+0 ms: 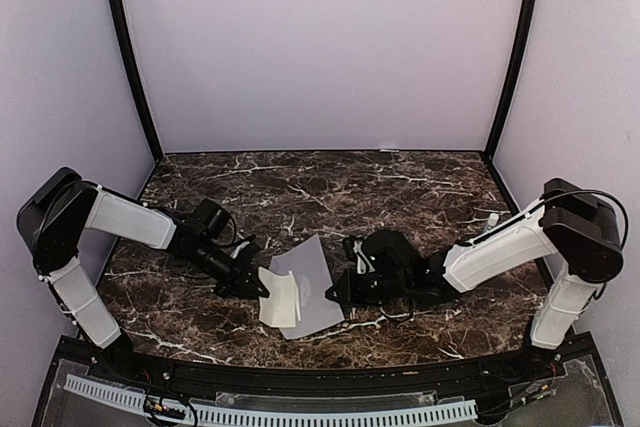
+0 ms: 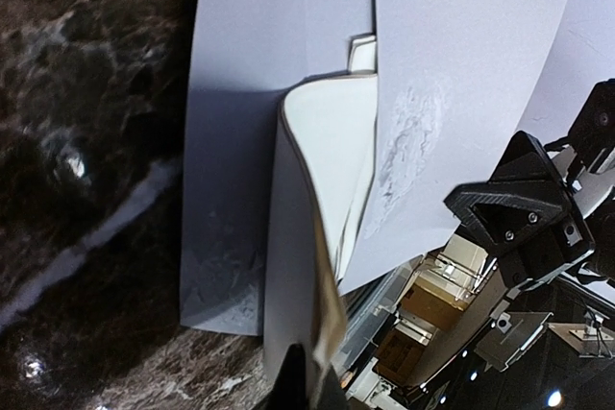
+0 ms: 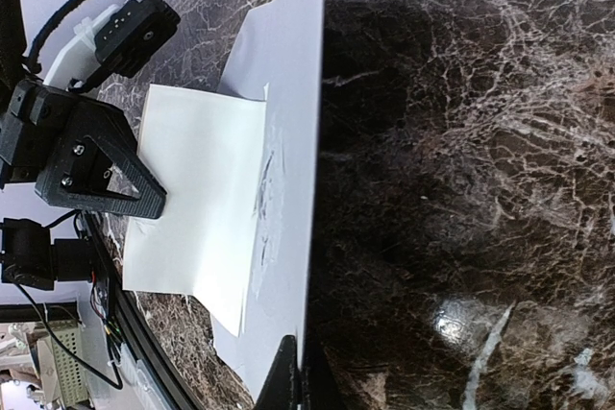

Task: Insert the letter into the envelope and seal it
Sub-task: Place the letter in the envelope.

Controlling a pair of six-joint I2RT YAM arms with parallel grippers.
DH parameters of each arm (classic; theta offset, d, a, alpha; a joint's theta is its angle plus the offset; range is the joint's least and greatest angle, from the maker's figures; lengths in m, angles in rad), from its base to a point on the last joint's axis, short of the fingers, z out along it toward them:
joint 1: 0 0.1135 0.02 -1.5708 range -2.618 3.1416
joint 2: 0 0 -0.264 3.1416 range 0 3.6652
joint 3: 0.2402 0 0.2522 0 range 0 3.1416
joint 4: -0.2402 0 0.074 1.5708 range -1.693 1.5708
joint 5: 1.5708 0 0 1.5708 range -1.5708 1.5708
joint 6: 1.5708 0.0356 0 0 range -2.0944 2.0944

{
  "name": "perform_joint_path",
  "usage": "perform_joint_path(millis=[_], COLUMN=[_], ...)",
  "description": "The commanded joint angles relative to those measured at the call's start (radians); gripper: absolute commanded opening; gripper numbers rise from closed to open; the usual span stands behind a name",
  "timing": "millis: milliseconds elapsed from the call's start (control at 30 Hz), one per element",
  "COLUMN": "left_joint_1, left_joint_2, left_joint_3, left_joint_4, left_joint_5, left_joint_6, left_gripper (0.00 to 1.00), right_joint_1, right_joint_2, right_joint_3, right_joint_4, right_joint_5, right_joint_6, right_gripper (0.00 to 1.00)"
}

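- Between the left fingers (image 2: 293,383), which are clenched shut, sits the near edge of the letter (image 2: 317,199). A pinch at this trailing edge lets the arm push the sheet forward.
- Just beyond those fingers the folded letter bows upward. Its far end is tucked under one panel of the envelope (image 2: 461,55), so I judge it partly in and not yet home.
- Under the letter, the envelope's other panel lies flat on the worktop (image 2: 86,141), leaving the mouth gaping towards the left fingers.
- Opposite them, the right fingers (image 3: 288,376) are clamped on the envelope's edge with that panel raised. This probably holds the mouth open and stops the envelope sliding off as the letter is pushed.
- Sealing is not yet begun. The raised panel would have to be let down first.
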State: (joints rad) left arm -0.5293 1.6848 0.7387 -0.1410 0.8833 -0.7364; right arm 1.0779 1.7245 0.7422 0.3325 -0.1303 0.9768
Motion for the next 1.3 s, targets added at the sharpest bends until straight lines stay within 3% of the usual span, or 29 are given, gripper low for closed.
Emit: perform_joint_path(millis=[0,967,1100,1267], left_joint_1=[0.011,0.035,0.039,0.04], left_joint_2=[-0.026,-0.075,-0.071,-0.054], left_joint_3=[-0.008,-0.082,-0.1,-0.091], left_joint_4=[0.104,0.371,0.369,0.213], left_joint_5=[0.02,0.103,0.097,0.008], left_joint_6=[-0.054,-0.296,-0.281,-0.144], left_gripper=[0.0,0.0,0.0,0.01], right_joint_1=[0.003,0.005,0.004,0.004], right_joint_2=[0.015,0.033,0.03,0.031], right_joint_3=[0.017,0.034,0.037,0.042], right_joint_4=[-0.002,-0.018,-0.022,-0.025], right_joint_5=[-0.022,-0.031,-0.026,-0.029], right_joint_6=[-0.018,-0.026,-0.028,-0.031], right_gripper=[0.0,0.0,0.0,0.0])
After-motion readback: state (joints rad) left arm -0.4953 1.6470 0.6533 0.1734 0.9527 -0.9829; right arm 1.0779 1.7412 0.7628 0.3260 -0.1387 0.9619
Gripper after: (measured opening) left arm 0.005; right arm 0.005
